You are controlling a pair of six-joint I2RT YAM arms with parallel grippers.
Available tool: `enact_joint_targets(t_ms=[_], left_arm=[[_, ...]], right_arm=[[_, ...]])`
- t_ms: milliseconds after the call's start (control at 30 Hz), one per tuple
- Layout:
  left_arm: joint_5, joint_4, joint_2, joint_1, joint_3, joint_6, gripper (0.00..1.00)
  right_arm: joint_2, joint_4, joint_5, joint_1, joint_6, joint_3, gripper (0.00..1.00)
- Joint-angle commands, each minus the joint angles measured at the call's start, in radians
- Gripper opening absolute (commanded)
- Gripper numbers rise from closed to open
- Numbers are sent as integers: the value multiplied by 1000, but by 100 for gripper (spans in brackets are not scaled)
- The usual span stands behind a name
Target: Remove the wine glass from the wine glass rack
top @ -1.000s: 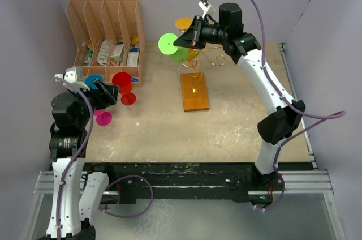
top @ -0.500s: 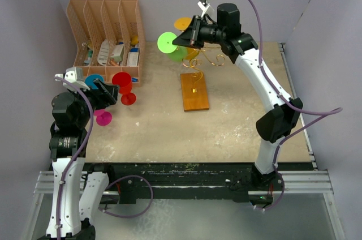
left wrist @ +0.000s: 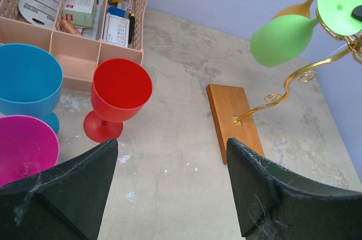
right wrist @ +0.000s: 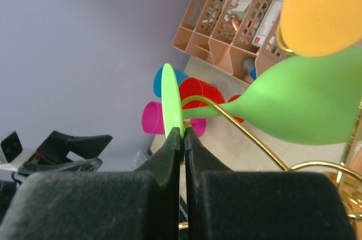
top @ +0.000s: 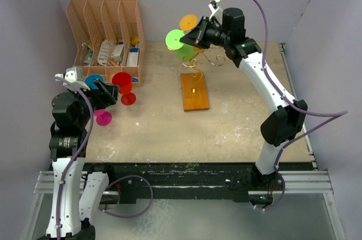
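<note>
A green wine glass [top: 182, 52] hangs sideways on the gold wire wine glass rack [top: 207, 59], whose wooden base [top: 194, 91] lies mid-table. My right gripper [top: 186, 37] is shut on the rim of the glass's round foot [right wrist: 171, 98]; the stem still lies against a gold arm [right wrist: 249, 132]. The green bowl [right wrist: 305, 101] points right. An orange wine glass [top: 188, 22] hangs on the rack behind it. My left gripper [left wrist: 169, 189] stands open at the left, with nothing between its fingers. From there the green glass [left wrist: 281, 39] and the rack [left wrist: 294, 78] show at the upper right.
Red [left wrist: 120, 90], blue [left wrist: 25, 81] and magenta [left wrist: 22, 149] glasses stand upright on the table just ahead of the left gripper. A peach slotted organizer [top: 107, 30] with small packets fills the back left corner. Purple walls close in behind and at both sides.
My right gripper has shifted a little right and back, carrying the green glass's foot with it. The left arm has not moved.
</note>
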Motion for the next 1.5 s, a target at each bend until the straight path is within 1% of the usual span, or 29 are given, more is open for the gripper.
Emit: enact_joint_targets(t_ms=[0, 233, 467, 600, 767, 1067, 1333, 1467], left_arm=[[0, 38, 2, -6, 3, 8, 80], [1, 39, 5, -6, 3, 8, 80], [4, 40, 10, -6, 3, 6, 80], [6, 39, 11, -6, 3, 6, 80], [0, 37, 10, -5, 3, 6, 81], [-5, 34, 9, -7, 4, 6, 81], [-7, 34, 7, -8, 4, 7, 81], [-8, 34, 8, -8, 5, 7, 81]], right_arm=[[-123, 118, 32, -19, 32, -76, 0], [-218, 163, 0, -28, 62, -180, 0], [-278, 191, -75, -28, 89, -246, 0], [-276, 207, -131, -28, 113, -247, 0], [-260, 238, -165, -28, 145, -253, 0], [-228, 280, -152, -28, 195, -270, 0], [-199, 270, -112, -28, 169, -265, 0], [-191, 277, -123, -28, 173, -270, 0]])
